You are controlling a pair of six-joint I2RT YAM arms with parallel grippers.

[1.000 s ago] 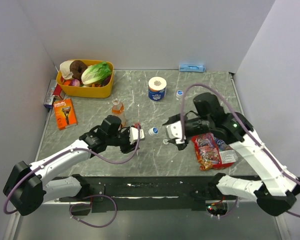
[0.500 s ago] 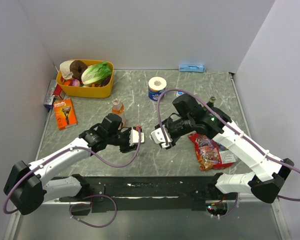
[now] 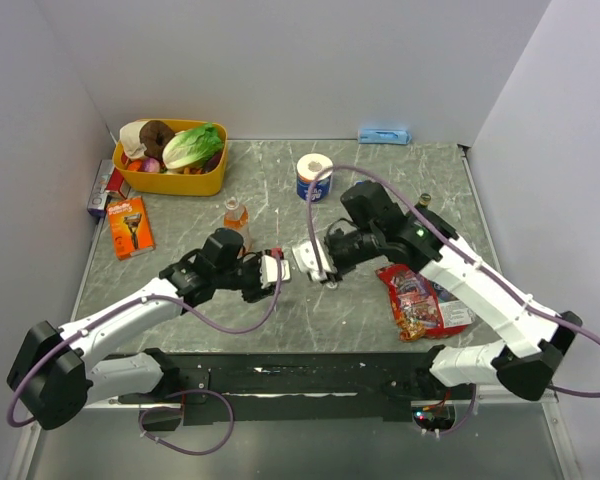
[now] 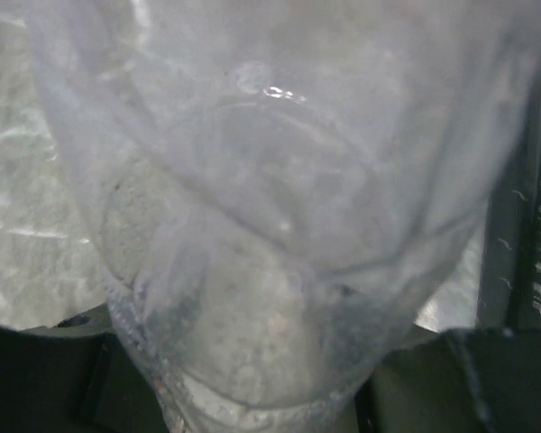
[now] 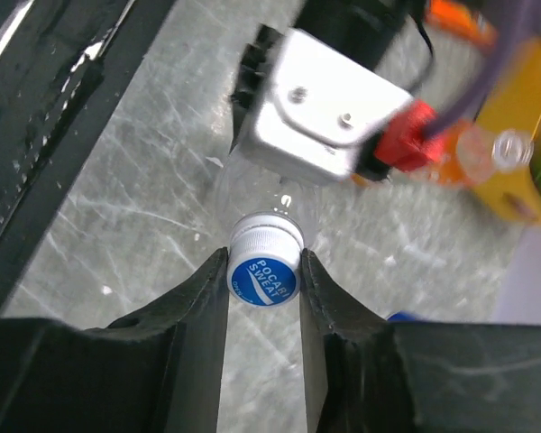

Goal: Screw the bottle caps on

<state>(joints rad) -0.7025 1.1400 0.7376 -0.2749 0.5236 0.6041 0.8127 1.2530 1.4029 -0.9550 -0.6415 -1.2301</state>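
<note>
**A:** So the right gripper [image 3: 315,262] has slid left toward the middle, jaws pinched on a blue cap [image 5: 262,273] on the small clear bottle [image 4: 270,225].

**B:** Yep, and the left gripper [image 3: 271,270] is clamped round that bottle.

We found one small round blue plastic cap [image 5: 263,275], white-ribbed, clamped in the right tool [image 5: 263,260], on the small colourless see-through plastic bottle [image 4: 252,225]. The taller orange-drink bottle [image 3: 236,218] stood upright on the tabletop [image 3: 180,215].

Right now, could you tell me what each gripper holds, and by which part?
The right gripper pinches a blue-topped bottle cap by its ribbed sides. The left gripper grips a clear bottle, apparently around its body.
</note>
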